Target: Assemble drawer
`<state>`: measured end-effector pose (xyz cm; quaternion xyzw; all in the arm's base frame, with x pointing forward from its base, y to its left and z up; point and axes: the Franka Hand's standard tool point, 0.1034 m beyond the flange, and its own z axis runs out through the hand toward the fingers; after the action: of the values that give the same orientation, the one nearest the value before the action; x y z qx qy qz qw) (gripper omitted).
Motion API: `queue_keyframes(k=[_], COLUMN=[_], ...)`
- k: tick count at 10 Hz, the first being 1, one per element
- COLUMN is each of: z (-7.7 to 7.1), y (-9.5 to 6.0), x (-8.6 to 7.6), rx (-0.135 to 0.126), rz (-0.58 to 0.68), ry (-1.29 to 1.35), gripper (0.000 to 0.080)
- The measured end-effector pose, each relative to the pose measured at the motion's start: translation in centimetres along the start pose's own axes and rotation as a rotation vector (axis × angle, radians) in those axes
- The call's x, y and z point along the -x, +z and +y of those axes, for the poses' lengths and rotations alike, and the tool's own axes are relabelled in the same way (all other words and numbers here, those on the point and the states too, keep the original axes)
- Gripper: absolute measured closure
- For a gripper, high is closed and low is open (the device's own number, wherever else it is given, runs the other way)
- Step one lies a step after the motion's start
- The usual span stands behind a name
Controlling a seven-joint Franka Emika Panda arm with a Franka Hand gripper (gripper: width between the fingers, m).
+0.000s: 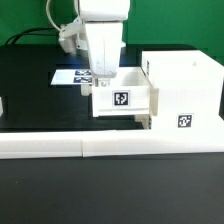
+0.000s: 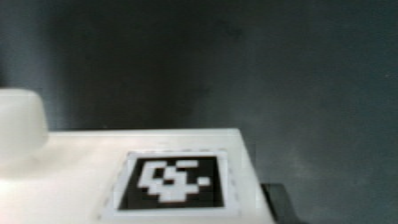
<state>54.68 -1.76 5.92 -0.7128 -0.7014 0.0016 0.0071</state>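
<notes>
The large white cube-like housing (image 1: 185, 85) stands at the exterior view's right, with a tag on its front. A smaller white open-top tray (image 1: 124, 100) with a tag sits against the housing's left side, behind the white bar. My gripper (image 1: 101, 82) reaches down onto the tray's left end and appears shut on its wall. In the wrist view the tray's tagged white face (image 2: 173, 180) fills the near field. One dark fingertip (image 2: 278, 203) shows at its edge, and a rounded white part (image 2: 16, 125) sits beside it. The other finger is hidden.
The long white L-shaped bar (image 1: 110, 146) runs along the front of the black table. The marker board (image 1: 68, 76) lies behind my arm. A white part (image 1: 2, 105) shows at the exterior view's left edge. Cables hang at the back.
</notes>
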Motion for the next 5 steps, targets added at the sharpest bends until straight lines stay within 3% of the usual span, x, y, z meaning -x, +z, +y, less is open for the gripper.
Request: queue_keyframes(k=[5], z=[0.63], y=[-0.06], x=[-0.47], rx=[-0.004], rz=[0.002], ry=[-0.004], gripper=[0.0755])
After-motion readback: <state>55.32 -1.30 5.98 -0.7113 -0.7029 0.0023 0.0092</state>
